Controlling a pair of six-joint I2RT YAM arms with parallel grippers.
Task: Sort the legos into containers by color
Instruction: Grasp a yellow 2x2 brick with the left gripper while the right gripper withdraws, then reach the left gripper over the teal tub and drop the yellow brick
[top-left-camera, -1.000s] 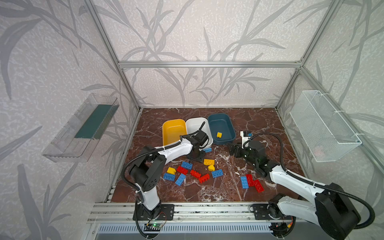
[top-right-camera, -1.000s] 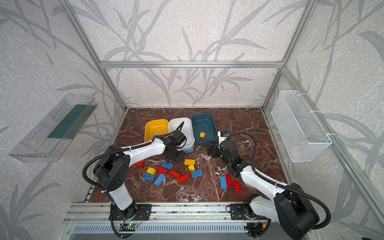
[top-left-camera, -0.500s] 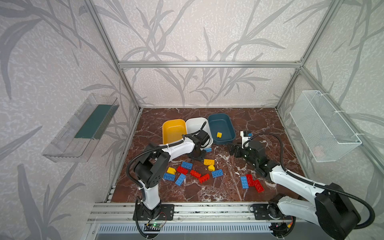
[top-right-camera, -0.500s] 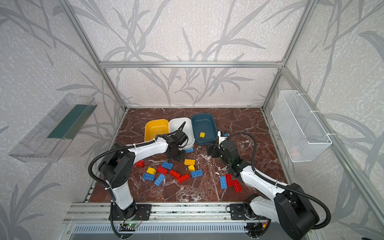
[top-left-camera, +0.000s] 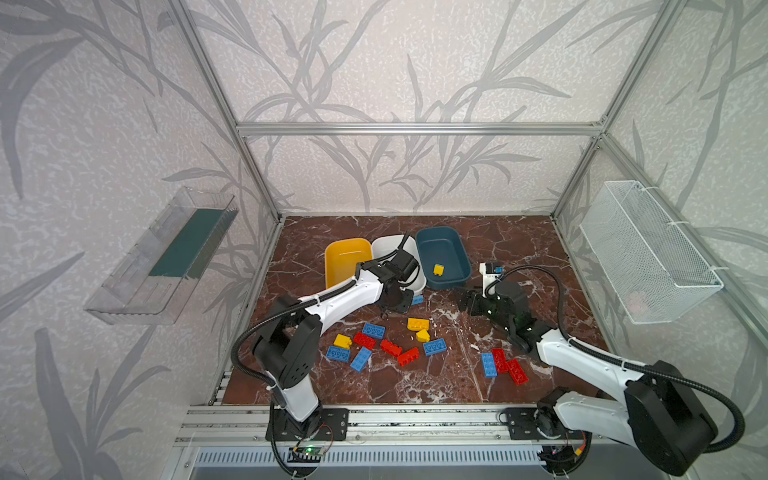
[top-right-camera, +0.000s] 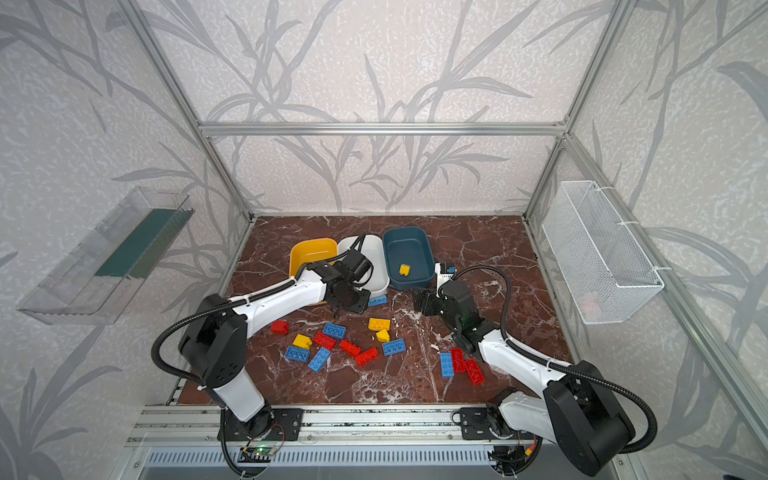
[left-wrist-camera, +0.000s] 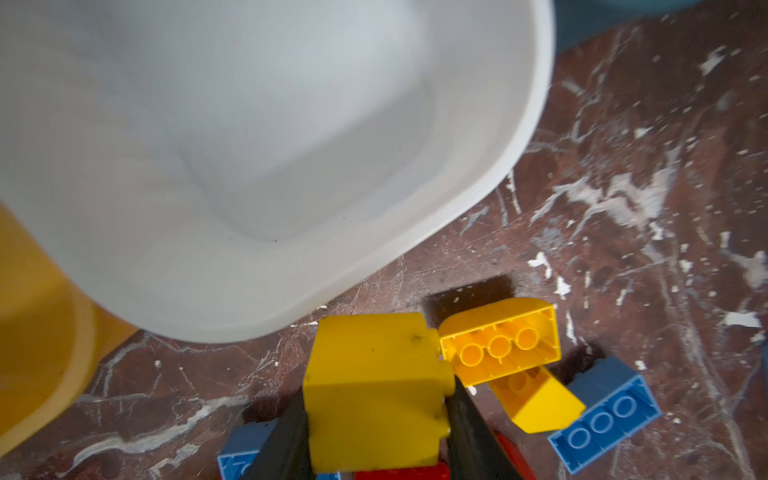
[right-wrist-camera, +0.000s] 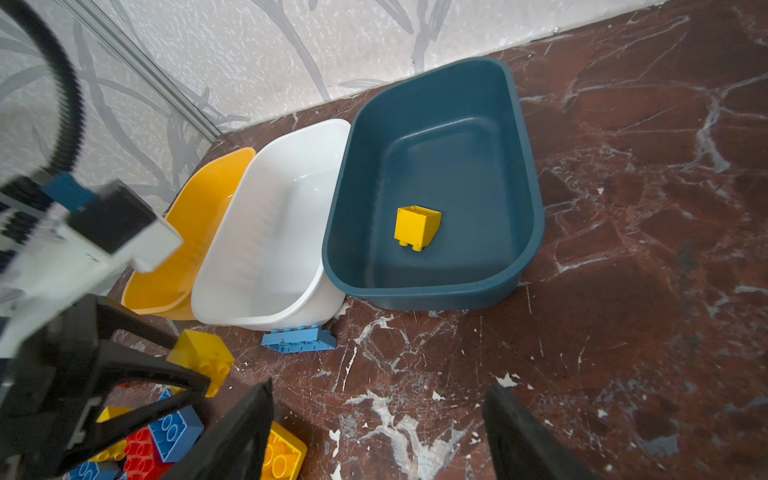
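The left gripper (left-wrist-camera: 376, 415) is clamped on a yellow brick (left-wrist-camera: 370, 374); the white tub (left-wrist-camera: 511, 166) lies just ahead of it, the yellow tub (left-wrist-camera: 33, 332) touching that tub's side; the right gripper (right-wrist-camera: 378, 415) stands wide and empty, facing the teal tub (right-wrist-camera: 436, 297), which holds a second yellow brick (right-wrist-camera: 417, 226); loose legos (top-left-camera: 417, 323) lie between both grippers.

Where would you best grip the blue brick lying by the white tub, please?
Probably its two short ends, coming down from above with the jaws along the near wall of the white tub: the blue brick lies lengthwise right beside that wall, leaving little room behind it.
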